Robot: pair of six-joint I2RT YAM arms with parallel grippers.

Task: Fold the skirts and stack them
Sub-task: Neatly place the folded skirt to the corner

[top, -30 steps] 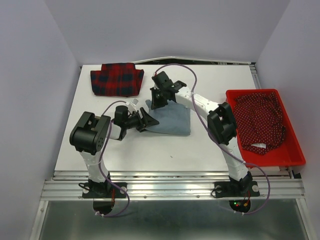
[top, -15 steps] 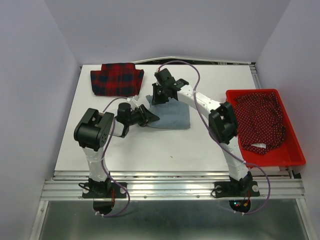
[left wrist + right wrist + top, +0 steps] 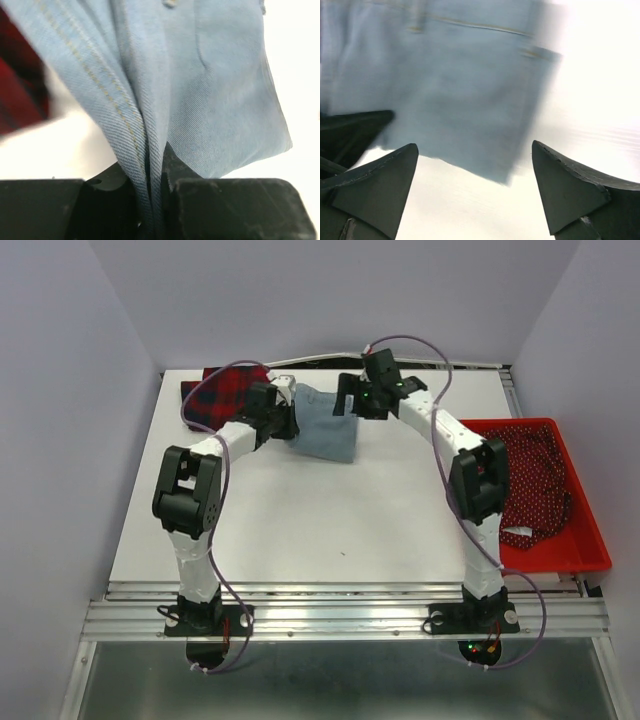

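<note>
left pincer (image 3: 155, 192): clamped tight on a bunched edge of the denim skirt (image 3: 328, 430), with the cloth squeezed right between the jaws. Grabbing the thick seam side makes sense, since all the layers come along together.
right pincer (image 3: 475, 165): jaws spread wide, nothing in them. The denim sits just ahead of its tips, and as far as I can see it isn't touching.
denim skirt: fans out from the left pincer's tips toward the right pincer, so it's basically between the two. Can't tell if it's fully off the table (image 3: 300, 530).
plaid skirt (image 3: 225, 385): lying flat just beside the left pincer, on the side away from the right one. My guess is that's the bottom of the stack.
my read: one-arm carry of the denim onto the plaid.
worry: gripped at one edge only, the fold could flop open.
red basket (image 3: 560, 565): well off past the right pincer, not involved.
</note>
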